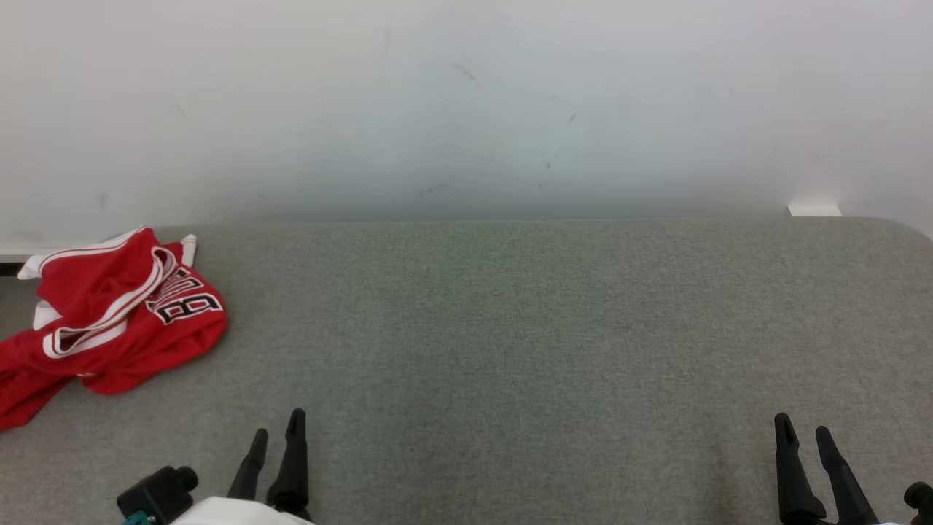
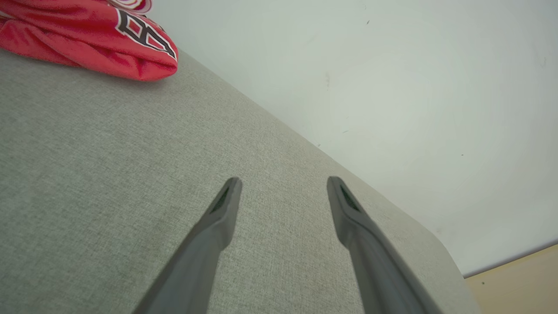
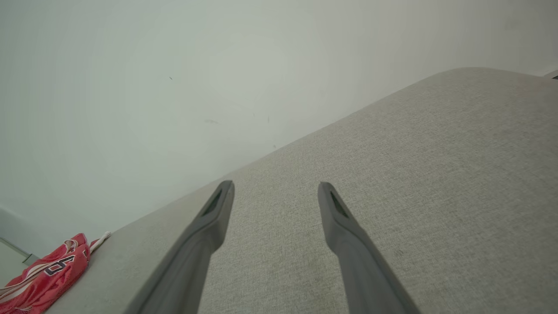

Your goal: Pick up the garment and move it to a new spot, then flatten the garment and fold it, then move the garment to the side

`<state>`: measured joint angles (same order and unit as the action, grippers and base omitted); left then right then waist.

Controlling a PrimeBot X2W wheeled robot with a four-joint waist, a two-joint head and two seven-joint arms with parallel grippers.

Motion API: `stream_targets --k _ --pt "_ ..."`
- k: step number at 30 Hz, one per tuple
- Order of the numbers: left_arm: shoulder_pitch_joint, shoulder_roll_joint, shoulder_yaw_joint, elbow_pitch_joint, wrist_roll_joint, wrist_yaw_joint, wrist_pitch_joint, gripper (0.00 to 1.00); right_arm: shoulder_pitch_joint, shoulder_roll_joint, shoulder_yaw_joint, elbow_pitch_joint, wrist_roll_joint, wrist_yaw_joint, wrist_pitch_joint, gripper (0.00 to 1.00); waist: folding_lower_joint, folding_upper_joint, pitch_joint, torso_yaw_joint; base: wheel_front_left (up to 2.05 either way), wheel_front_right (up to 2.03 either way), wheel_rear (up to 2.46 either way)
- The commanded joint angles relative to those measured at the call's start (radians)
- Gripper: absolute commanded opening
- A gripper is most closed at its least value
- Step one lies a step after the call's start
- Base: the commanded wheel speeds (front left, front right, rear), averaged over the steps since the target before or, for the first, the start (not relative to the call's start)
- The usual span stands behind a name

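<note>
The garment [image 1: 109,321] is a red jersey with white trim and black lettering, crumpled in a heap at the far left of the grey table [image 1: 510,328], partly hanging over its left edge. In the left wrist view the garment [image 2: 87,39] lies at the upper left, well beyond the fingers. In the right wrist view the garment [image 3: 43,274] sits at the lower left, far away. My left gripper [image 1: 277,426] stands open near the front edge, to the right of the garment and apart from it. My right gripper [image 1: 803,430] stands open at the lower right with nothing between its fingers.
A pale wall [image 1: 466,109] runs along the table's far edge. The table's far right corner is rounded [image 1: 896,226]. A strip of tan floor [image 2: 518,283] shows past the table's corner in the left wrist view.
</note>
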<state>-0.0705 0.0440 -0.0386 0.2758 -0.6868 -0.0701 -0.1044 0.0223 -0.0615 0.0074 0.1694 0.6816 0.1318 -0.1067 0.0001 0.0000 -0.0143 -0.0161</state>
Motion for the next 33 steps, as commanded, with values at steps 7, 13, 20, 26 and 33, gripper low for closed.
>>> stream_targets --k 7,13,20,26,33 --pt "0.002 0.017 -0.011 -0.003 0.112 0.006 -0.029 1.00 0.004 -0.009 0.012 -0.022 -0.098 -0.001 -0.026 1.00 0.0000 0.0000 -0.001 -0.003 0.00 0.00 0.00" --pt "0.006 0.024 -0.023 -0.007 0.184 0.011 -0.044 1.00 0.005 -0.014 0.019 -0.026 -0.165 -0.001 -0.042 1.00 0.0000 0.0000 -0.001 -0.002 0.00 0.00 0.00" --pt "0.016 0.026 -0.036 -0.003 0.258 0.017 -0.063 1.00 0.013 -0.016 0.023 -0.032 -0.237 -0.001 -0.060 1.00 0.0000 0.0000 -0.003 0.000 0.00 0.00 0.00" --pt "0.021 0.028 -0.045 -0.003 0.317 0.023 -0.078 1.00 0.018 -0.018 0.024 -0.036 -0.294 -0.001 -0.075 1.00 -0.0001 0.0000 -0.004 0.000 0.00 0.00 0.00" --pt "0.024 0.028 -0.056 -0.001 0.382 0.026 -0.093 1.00 0.027 -0.016 0.025 -0.039 -0.348 -0.001 -0.092 1.00 -0.0001 0.0000 -0.004 -0.004 0.00 0.00 0.00"
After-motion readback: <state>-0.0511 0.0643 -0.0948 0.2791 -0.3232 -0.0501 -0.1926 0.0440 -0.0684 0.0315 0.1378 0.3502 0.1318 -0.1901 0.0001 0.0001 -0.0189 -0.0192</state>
